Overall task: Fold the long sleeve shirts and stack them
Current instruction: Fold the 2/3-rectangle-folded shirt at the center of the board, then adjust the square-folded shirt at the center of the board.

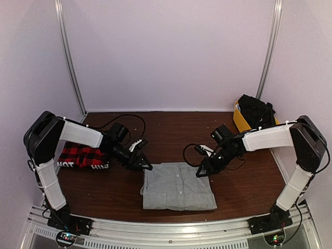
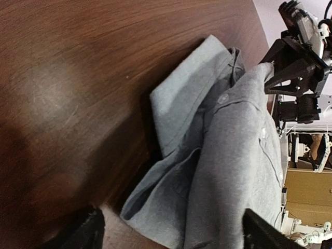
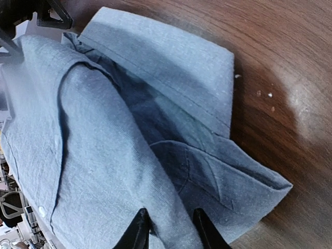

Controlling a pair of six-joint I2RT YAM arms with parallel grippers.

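The grey long sleeve shirt (image 1: 179,193) lies folded into a rectangle near the table's front middle, collar end towards the back. My left gripper (image 1: 144,165) sits at its back left corner, open, its fingers wide apart either side of the loose collar cloth (image 2: 171,207). At the back right corner my right gripper (image 1: 201,171) is open only a little, and a raised fold of the grey shirt (image 3: 129,129) runs between its fingertips (image 3: 139,228). The red-and-black plaid shirt (image 1: 82,156) lies folded at the left, partly under my left arm.
A yellow bin (image 1: 238,120) holding dark cloth (image 1: 257,110) stands at the back right corner, behind my right arm. Bare brown table (image 1: 171,129) stretches behind the grey shirt. The metal rail (image 1: 166,233) with both arm bases runs along the near edge.
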